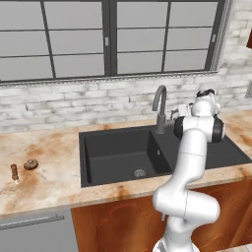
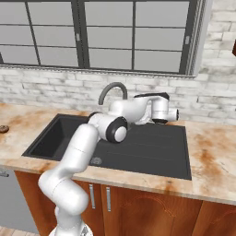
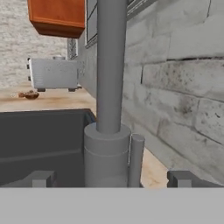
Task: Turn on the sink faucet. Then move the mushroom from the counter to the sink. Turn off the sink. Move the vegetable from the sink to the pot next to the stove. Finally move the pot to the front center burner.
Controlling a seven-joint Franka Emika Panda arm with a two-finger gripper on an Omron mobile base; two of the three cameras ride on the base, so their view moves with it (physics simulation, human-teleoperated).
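1. The gripper (image 3: 111, 178) is sitting low at the base of the faucet (image 1: 160, 109), on its right side as seen from the front of the sink (image 1: 118, 172). The arm is reaching in over the sink's flat black ledge.
2. The fingers (image 3: 41, 178) are standing wide apart, holding nothing. In the hand view, one tip is lying on each side of the faucet's round base.
3. The small lever (image 3: 136, 159) is standing as a slim upright rod just beside the faucet's base. It is lying between the two tips, closer to the one on the right of the hand view, and slightly beyond them.
4. The lever's long axis is running upright, parallel to the faucet's stem. My judgement: the coming move turns on the finger nearer the lever catching it sideways, not on a squeeze.
5. No water is showing at the spout, so I am judging the first step as not yet done.
6. The mushroom (image 1: 31, 164) is lying on the counter (image 1: 54, 184), well to the left of the faucet and beyond the sink's left wall. A slim dark stick (image 1: 14, 171) is lying just beside it, on the side away from the faucet.
7. Risk, as a judgement: the wide fingers could press the faucet's base instead of the lever.
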